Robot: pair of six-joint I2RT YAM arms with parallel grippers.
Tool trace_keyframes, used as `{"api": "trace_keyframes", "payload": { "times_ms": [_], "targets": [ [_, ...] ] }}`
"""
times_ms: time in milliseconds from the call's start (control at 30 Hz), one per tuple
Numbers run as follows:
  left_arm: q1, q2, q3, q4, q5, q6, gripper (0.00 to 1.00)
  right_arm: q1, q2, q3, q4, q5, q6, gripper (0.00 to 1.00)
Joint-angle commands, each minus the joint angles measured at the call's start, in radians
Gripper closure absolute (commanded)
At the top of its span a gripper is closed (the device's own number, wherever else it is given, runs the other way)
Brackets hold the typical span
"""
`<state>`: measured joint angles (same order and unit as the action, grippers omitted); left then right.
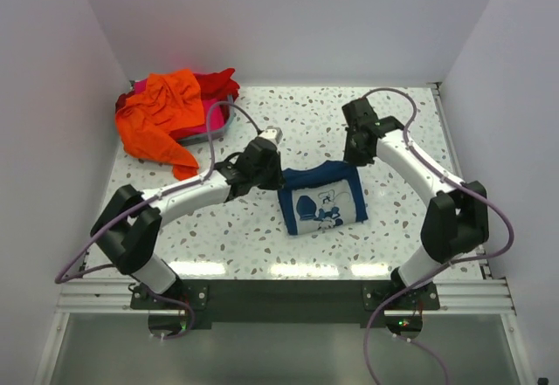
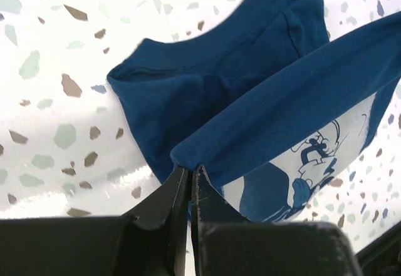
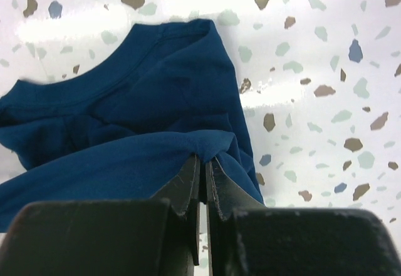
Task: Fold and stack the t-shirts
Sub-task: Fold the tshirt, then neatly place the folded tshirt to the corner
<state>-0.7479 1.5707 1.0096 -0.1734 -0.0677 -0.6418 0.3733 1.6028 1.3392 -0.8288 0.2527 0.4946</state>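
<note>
The left end effector (image 2: pixel 190 171) is pressed together on a raised fold of the navy t-shirt (image 2: pixel 207 94). The right end effector (image 3: pixel 202 162) pinches another fold of the same shirt. The shirt lies mid-table (image 1: pixel 218 228), its white print (image 1: pixel 321 206) partly covered in the left wrist view. In the far left corner, the orange t-shirt (image 1: pixel 157 119) hides most of the red (image 1: pixel 223 81) and pink (image 1: pixel 210 119) ones (their shapes are unreadable).

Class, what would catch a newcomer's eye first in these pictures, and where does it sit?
The navy t-shirt lies mid-table, print up, its far corners pinched by the left tool and the right tool. The orange t-shirt lies crumpled at the far left corner.
</note>
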Motion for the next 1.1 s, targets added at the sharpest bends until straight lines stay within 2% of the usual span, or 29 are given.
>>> {"api": "trace_keyframes", "payload": {
  "times_ms": [0,67,100,133,167,233,267,333,367,500,733,900,1067],
  "targets": [
    [0.056,0.058,0.092,0.037,0.017,0.056,1.0,-0.039,0.072,0.09,0.048,0.003,-0.044,1.0],
    [0.07,0.112,0.128,0.026,0.017,0.07,1.0,-0.048,0.14,0.126,0.037,0.002,-0.051,1.0],
    [0.076,0.132,0.156,0.011,0.011,0.073,0.9,-0.062,0.161,0.174,0.028,0.0,-0.054,1.0],
    [0.084,0.15,0.22,-0.01,0.0,0.079,0.57,-0.066,0.18,0.205,0.013,0.003,-0.056,0.95],
    [0.085,0.172,0.253,-0.056,-0.016,0.083,0.42,-0.071,0.207,0.236,-0.019,0.013,-0.056,0.7],
    [0.087,0.167,0.321,-0.086,-0.066,0.093,0.17,-0.073,0.206,0.299,-0.038,0.014,-0.056,0.41],
    [0.085,0.158,0.334,-0.1,-0.076,0.094,0.13,-0.074,0.185,0.308,-0.041,0.013,-0.057,0.28],
    [0.087,0.134,0.346,-0.109,-0.096,0.1,0.04,-0.074,0.149,0.302,-0.033,-0.009,-0.059,0.21],
    [0.085,0.109,0.342,-0.116,-0.099,0.102,0.02,-0.074,0.131,0.29,-0.021,-0.018,-0.06,0.16],
    [0.084,0.045,0.265,-0.117,-0.1,0.103,0.0,-0.082,0.033,0.16,0.006,-0.107,-0.071,0.13],
    [0.084,-0.058,0.025,-0.051,-0.023,0.056,0.0,-0.138,-0.105,-0.099,0.12,-0.272,-0.091,0.03],
    [0.084,-0.106,-0.081,0.048,0.061,0.03,0.0,-0.221,-0.152,-0.251,0.203,-0.438,-0.117,0.02],
    [0.082,-0.068,-0.147,0.132,0.109,0.008,0.0,-0.287,-0.144,-0.345,0.295,-0.61,-0.134,0.01]
  ]
}}
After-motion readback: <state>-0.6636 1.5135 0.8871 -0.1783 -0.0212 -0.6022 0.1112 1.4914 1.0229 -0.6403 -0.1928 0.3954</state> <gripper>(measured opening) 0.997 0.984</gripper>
